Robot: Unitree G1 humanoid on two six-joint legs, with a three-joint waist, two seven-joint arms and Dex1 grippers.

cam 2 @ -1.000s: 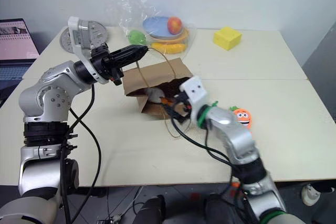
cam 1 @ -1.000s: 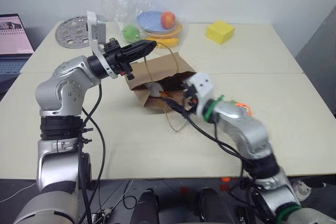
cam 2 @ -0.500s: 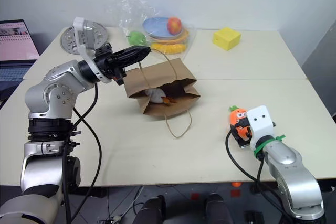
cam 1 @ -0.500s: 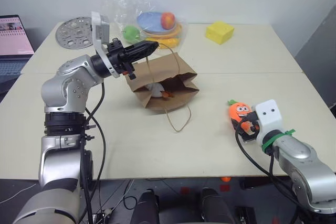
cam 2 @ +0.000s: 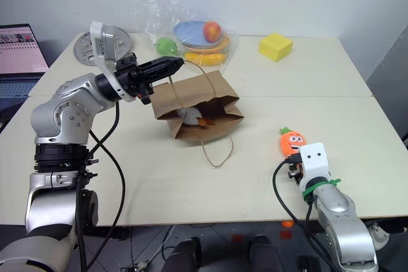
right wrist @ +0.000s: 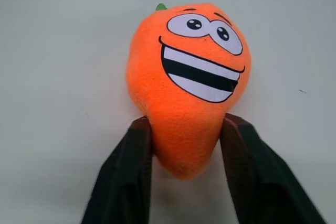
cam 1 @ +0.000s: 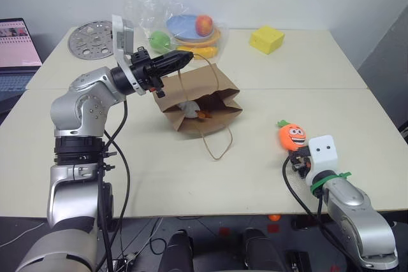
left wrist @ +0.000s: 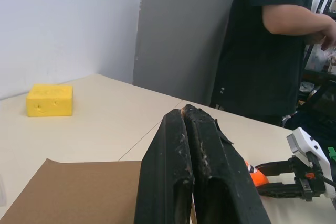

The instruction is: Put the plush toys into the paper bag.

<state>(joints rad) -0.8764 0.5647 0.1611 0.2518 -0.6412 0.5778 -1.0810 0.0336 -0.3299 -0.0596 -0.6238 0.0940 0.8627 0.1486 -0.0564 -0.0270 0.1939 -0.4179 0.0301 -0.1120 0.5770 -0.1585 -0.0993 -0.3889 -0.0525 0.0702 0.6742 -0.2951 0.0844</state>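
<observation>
The brown paper bag [cam 1: 220, 85] lies on the table with its mouth facing me. My left gripper [cam 1: 183, 57] hovers above it, shut on one thin loop handle [cam 1: 212, 68]; the other handle [cam 1: 217, 148] trails on the table. A white plush toy [cam 1: 187, 107] sits inside the bag's mouth. To the right, apart from the bag, the orange carrot plush [cam 1: 292, 136] lies face up. My right gripper [right wrist: 187, 123] has its two fingers [right wrist: 131, 171] pressed against both sides of the carrot's [right wrist: 189, 77] narrow end.
At the table's far side are a clear plastic bag [cam 1: 185, 23] of toy fruit and a blue plate, a yellow block [cam 1: 267, 38] and a perforated metal disc [cam 1: 89, 38]. A laptop [cam 1: 16, 46] stands far left. A person in a dark shirt [left wrist: 268, 40] stands beyond the table.
My right arm has pulled out of the bag's mouth, swung right and down to the carrot, and its fingers have closed onto it. The left gripper has stayed put.
</observation>
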